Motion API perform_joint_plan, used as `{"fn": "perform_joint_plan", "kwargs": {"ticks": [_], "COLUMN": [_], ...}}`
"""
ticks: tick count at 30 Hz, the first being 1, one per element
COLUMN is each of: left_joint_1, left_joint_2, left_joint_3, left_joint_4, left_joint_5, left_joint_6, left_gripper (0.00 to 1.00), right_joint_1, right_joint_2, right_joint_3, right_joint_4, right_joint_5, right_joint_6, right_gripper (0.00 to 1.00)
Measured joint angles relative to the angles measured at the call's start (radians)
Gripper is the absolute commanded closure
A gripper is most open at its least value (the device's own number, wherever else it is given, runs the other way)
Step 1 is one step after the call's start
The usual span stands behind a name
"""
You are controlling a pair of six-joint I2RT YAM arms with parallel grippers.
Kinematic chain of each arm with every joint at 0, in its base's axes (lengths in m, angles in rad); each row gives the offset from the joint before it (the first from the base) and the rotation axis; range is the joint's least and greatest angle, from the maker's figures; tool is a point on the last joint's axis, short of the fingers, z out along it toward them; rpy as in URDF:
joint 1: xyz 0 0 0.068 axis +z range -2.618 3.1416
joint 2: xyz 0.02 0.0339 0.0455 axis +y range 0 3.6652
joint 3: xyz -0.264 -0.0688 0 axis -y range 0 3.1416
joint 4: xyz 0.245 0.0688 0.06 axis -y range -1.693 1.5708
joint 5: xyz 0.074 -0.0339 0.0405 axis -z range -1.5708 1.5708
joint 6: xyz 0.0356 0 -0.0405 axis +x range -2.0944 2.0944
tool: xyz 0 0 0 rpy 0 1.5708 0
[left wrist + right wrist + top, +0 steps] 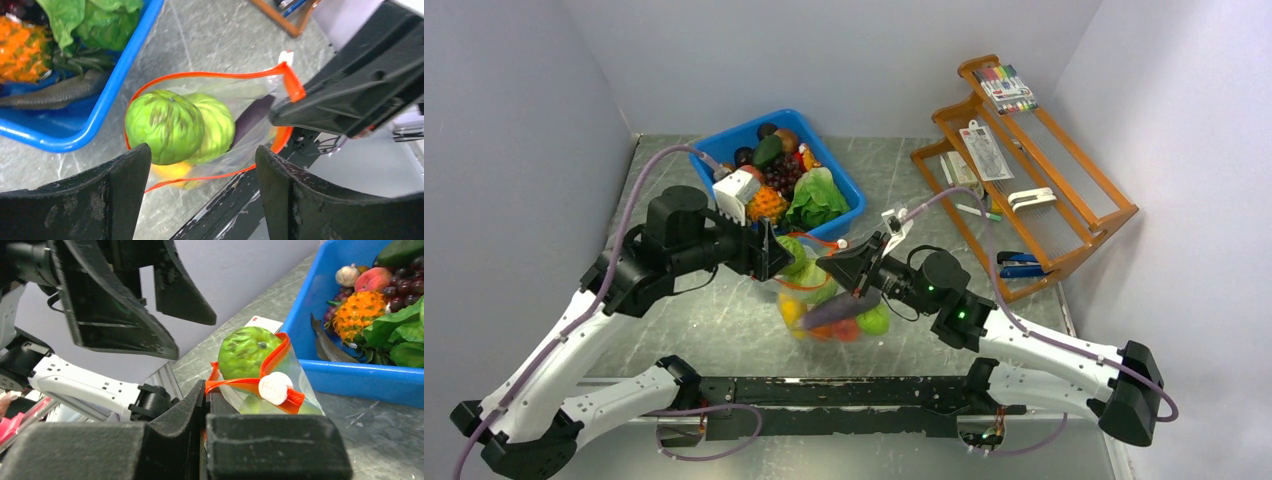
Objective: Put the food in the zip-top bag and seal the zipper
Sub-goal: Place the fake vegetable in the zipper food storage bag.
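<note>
Right fingers (182, 407): pressed together, clamped on the zipper (235, 383) at the right end of the bag's mouth.
Left fingers (115, 190): spread apart, gripping nothing; they sit at the left side of the bag's mouth. Whether they touch the strip cannot be told.
Zip-top bag (824, 300): mid-counter between the two arms, just near of the blue bin (125, 75), with its mouth up and open in a loop.
Zipper line: red-orange and gaping into an oval, so the two sides are not pressed shut.
Tab: a white round tab (274, 388) sits on the strip by the right fingers; its faint embossing is unreadable.
Food in bag: two green balls (162, 125) on top, a purple eggplant (252, 117) to their right, a yellow piece (170, 170) below, and orange-red pieces (844, 330) at the bottom.
Bin contents: lettuce (816, 198), dark grapes (400, 292), an orange spiky fruit (357, 312) and a grey fish (327, 345).
Rack: a wooden rack (1084, 244) at far right holds a marker pack (1007, 87) and a flat packet (986, 150), both with print too small to read.
Card: a white card (262, 322) behind the bag carries a small red mark that is not legible.
Counter (724, 320): grey and marbled.
</note>
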Motion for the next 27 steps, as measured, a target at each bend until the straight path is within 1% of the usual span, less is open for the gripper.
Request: {"fn": "perform_joint_plan", "kwargs": {"ticks": [3, 7, 9, 13, 15, 17, 18, 20, 21, 22, 24, 25, 27], "left_joint_1": [0.000, 0.000, 0.000, 0.000, 0.000, 0.000, 0.000, 0.000, 0.000, 0.001, 0.003, 0.004, 0.005], "left_joint_2": [0.011, 0.020, 0.024, 0.023, 0.022, 0.014, 0.008, -0.010, -0.023, -0.035, -0.053, -0.058, -0.066], "left_joint_3": [-0.027, -0.027, -0.023, 0.007, 0.026, 0.034, 0.033, 0.032, 0.031, 0.031, 0.031, 0.031, 0.031], "left_joint_4": [-0.023, -0.044, -0.051, -0.064, -0.076, -0.083, -0.090, -0.103, -0.109, -0.114, -0.124, -0.129, -0.144], "left_joint_5": [-0.039, -0.068, -0.068, -0.061, -0.061, -0.061, -0.062, -0.063, -0.063, -0.063, -0.061, -0.061, -0.061], "left_joint_6": [0.010, 0.015, 0.017, 0.013, -0.002, -0.024, -0.039, -0.064, -0.079, -0.089, -0.114, -0.125, -0.152], "left_gripper": [0.28, 0.34, 0.33, 0.23, 0.22, 0.27, 0.32, 0.51, 0.55, 0.56, 0.55, 0.51, 0.36], "right_joint_1": [-0.001, -0.005, -0.006, -0.006, -0.007, -0.008, -0.008, -0.009, -0.009, -0.009, -0.010, -0.010, -0.010], "right_joint_2": [0.011, 0.023, 0.025, 0.023, 0.020, 0.018, 0.018, 0.017, 0.017, 0.017, 0.016, 0.014, 0.007], "right_joint_3": [0.000, 0.000, 0.000, 0.000, 0.000, 0.000, 0.000, 0.000, 0.000, 0.000, 0.000, 0.000, 0.000], "right_joint_4": [0.002, 0.002, -0.001, -0.006, -0.008, -0.009, -0.009, -0.009, -0.009, -0.009, -0.009, -0.009, -0.009], "right_joint_5": [-0.029, -0.077, -0.102, -0.133, -0.145, -0.159, -0.164, -0.179, -0.185, -0.192, -0.201, -0.203, -0.204], "right_joint_6": [-0.005, -0.022, -0.032, -0.045, -0.049, -0.053, -0.054, -0.054, -0.053, -0.052, -0.047, -0.045, -0.038], "right_gripper": [1.00, 1.00, 1.00, 1.00, 1.00, 1.00, 1.00, 1.00, 1.00, 1.00, 1.00, 1.00, 1.00]}}
